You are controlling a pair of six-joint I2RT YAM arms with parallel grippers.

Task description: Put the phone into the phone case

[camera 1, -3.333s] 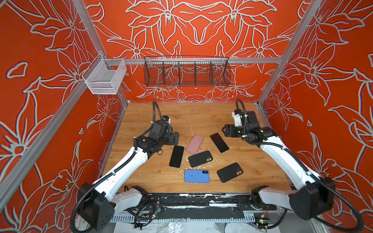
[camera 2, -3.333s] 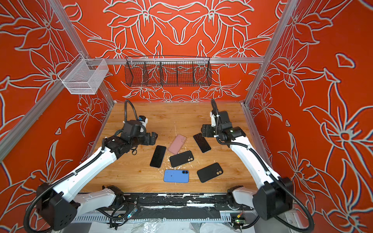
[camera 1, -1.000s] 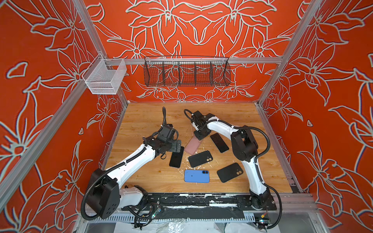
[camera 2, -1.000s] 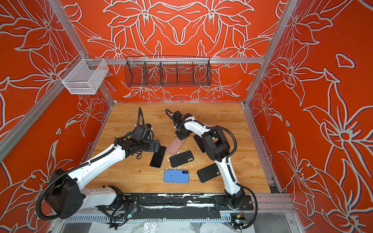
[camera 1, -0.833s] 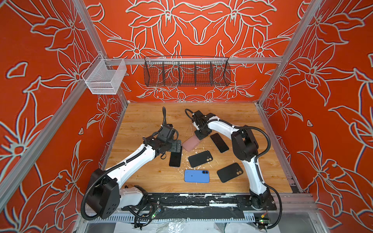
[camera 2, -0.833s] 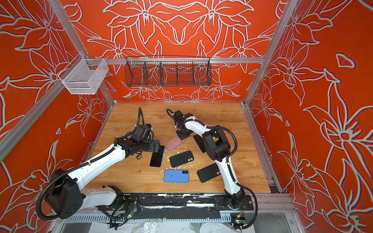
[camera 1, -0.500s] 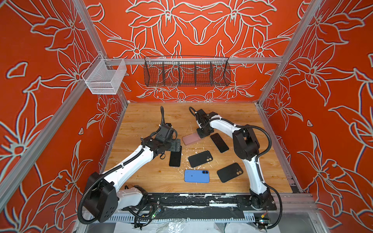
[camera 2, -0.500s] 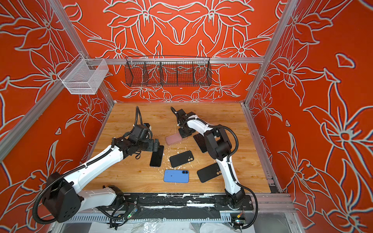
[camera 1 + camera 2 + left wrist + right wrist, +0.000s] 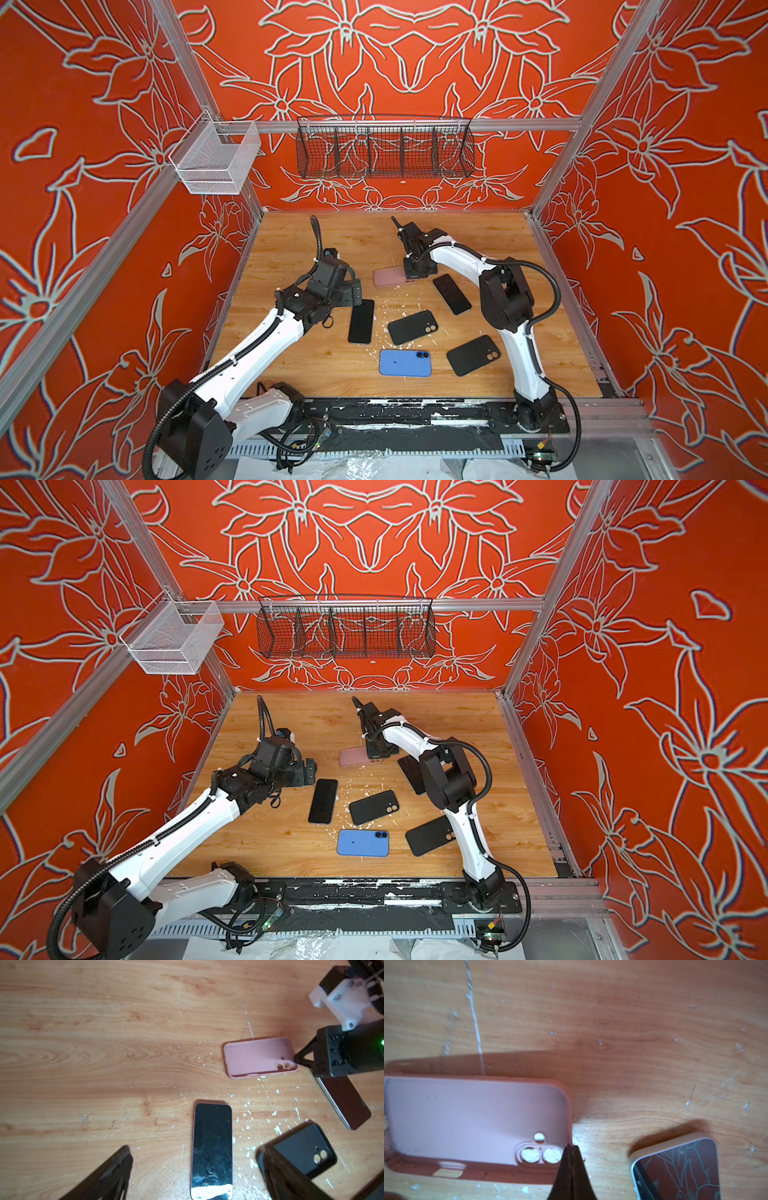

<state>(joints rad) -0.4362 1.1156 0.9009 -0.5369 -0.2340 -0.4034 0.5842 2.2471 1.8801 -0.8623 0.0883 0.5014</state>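
The pink phone case [image 9: 388,277] [image 9: 353,756] lies hollow side up on the wooden table, crosswise in both top views. My right gripper [image 9: 572,1147] [image 9: 415,274] is shut on the case's end wall beside the camera cutout [image 9: 539,1154]. A phone [image 9: 212,1147] [image 9: 361,321] with a black screen and a pinkish edge lies flat, screen up. My left gripper [image 9: 196,1147] [image 9: 353,293] hovers open at its far end, one finger [image 9: 116,1172] on each side, apart from it.
A second screen-up phone [image 9: 451,294] [image 9: 675,1167] lies just right of the right gripper. Two black cases [image 9: 412,327] [image 9: 473,355] and a blue phone [image 9: 405,363] lie nearer the front edge. A black wire basket [image 9: 384,149] and a white one [image 9: 216,160] hang on the walls.
The shut right gripper has swung the pink case from a diagonal lie to crosswise and shifted it slightly back. The left gripper has drawn back a little, still open.
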